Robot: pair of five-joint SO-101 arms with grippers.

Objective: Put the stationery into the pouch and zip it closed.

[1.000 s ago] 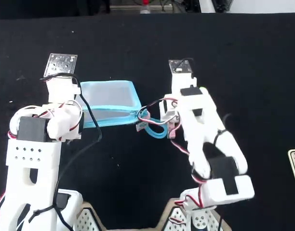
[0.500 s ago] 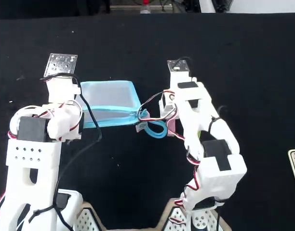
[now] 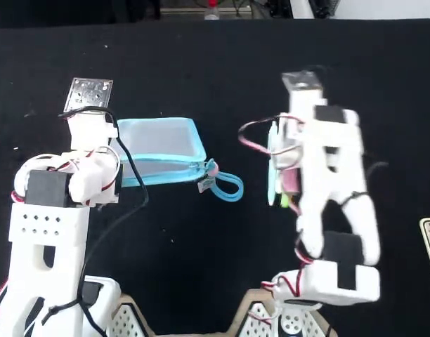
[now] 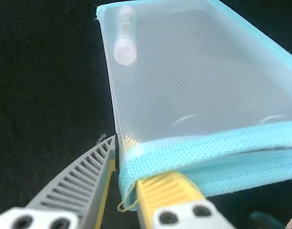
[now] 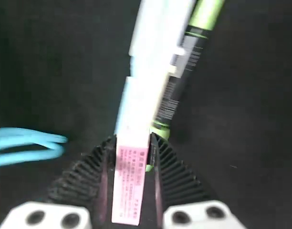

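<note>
Pouch point(image 3: 162, 151) lies flat on the black table point(image 3: 383, 84). We see the left gripper point(image 4: 119, 145) pinching its zipper-edge corner. Right gripper point(image 5: 131, 143) is clamped on the stationery point(image 5: 146, 71), 2 pens, 1 pale and 1 green, apart from the pouch, past its blue loop point(image 3: 227, 188).

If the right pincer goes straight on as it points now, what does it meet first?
Probably the bare black table, touched first by the pens the right pincer holds; the blue loop lies aside. Depth unclear.
</note>
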